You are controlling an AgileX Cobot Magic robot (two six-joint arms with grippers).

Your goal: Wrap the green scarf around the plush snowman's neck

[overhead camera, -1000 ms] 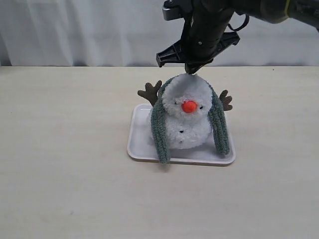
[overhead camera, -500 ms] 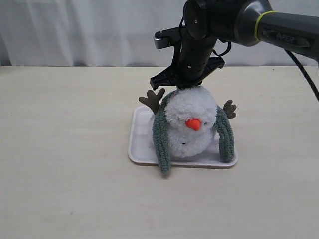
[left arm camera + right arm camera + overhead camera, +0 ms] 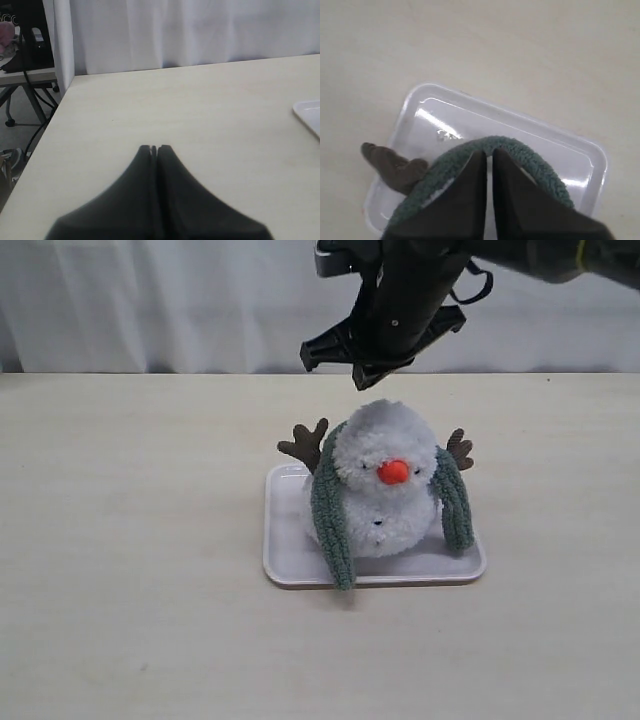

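The plush snowman (image 3: 385, 490) sits upright on a white tray (image 3: 300, 565), facing the front. The green scarf (image 3: 330, 510) lies behind its head and over its shoulders, with both ends hanging down its sides, the left end reaching over the tray's front rim. My right gripper (image 3: 368, 380) hovers shut just above the back of the head, clear of it. In the right wrist view the scarf (image 3: 530, 155) arches behind the right gripper (image 3: 489, 152), and one brown arm (image 3: 390, 162) shows. My left gripper (image 3: 154, 148) is shut over bare table.
A white curtain (image 3: 150, 300) closes off the back of the table. In the left wrist view the tray's corner (image 3: 307, 112) shows at one side, the table's edge (image 3: 47, 135) at the other, and beyond that edge stand table legs and cables (image 3: 22, 85).
My right gripper dipped onto the back of the snowman's head, tipping it forward, then rose clear. The snowman sits upright again, and the tray has slid slightly right and forward.
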